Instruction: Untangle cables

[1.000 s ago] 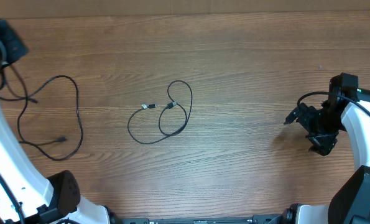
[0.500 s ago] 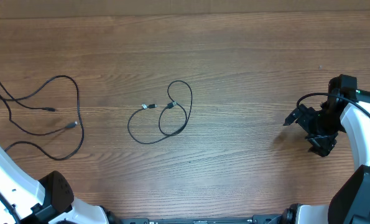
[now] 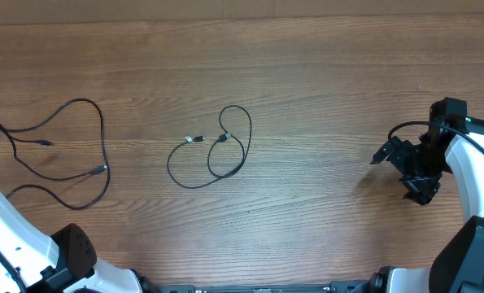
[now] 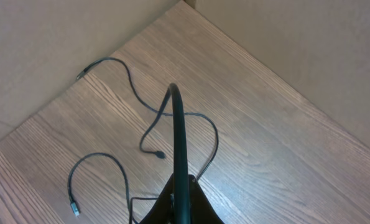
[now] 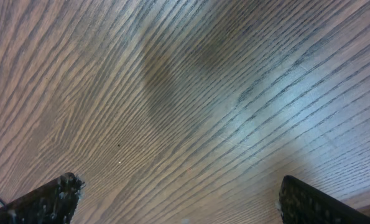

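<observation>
My left gripper [image 4: 180,188] is shut on a thin black cable [image 4: 177,124], which rises from the jaws, arches over and drops to the table. In the overhead view this gripper is almost entirely past the left edge. Below it the left cables [image 3: 102,138] lie in loose loops, with a plug end [image 3: 103,168] lying inside the outer loop and a silver-tipped plug [image 4: 73,206] near the left wrist view's lower left. A second looped cable [image 3: 225,150] rests mid-table. My right gripper [image 3: 400,173] hangs open over bare wood at the far right, fingers [image 5: 51,200] wide apart, nothing between them.
The wooden table's far edge [image 3: 242,18] meets a beige wall. In the left wrist view the table corner [image 4: 185,3] is close to the held cable. The white left arm base [image 3: 22,236] stands at the lower left.
My left gripper has moved off the overhead view's left edge with the cable. The left cables were dragged left and reshaped, their plug ends shifting. The middle cable and right arm stayed put.
</observation>
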